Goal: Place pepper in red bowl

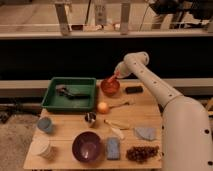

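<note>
Arm (155, 89): one, white, rising from the bulky body (186, 135) at lower right; the long link slants up and left to a bent elbow, and a short forearm turns down-left. Hand (114, 76): at the arm's tip, pointing down, low over the far middle of the counter (65, 125).
</note>
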### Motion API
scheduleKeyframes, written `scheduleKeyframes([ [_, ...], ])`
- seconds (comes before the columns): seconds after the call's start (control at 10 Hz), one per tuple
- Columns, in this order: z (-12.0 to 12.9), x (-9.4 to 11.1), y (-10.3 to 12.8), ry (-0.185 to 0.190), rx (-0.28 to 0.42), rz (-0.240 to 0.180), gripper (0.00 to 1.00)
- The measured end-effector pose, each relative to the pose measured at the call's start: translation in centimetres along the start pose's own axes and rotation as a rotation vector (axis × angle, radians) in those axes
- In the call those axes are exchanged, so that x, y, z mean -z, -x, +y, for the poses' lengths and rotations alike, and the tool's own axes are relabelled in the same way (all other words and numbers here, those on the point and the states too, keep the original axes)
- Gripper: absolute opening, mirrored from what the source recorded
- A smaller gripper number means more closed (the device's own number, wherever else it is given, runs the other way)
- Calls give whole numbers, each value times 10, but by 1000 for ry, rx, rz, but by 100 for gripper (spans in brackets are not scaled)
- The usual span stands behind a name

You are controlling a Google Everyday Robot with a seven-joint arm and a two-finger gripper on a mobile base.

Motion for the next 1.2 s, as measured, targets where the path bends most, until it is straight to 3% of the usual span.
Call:
scheduleKeyframes([
  [1.2,-1,3,3,-4,25,2,80],
])
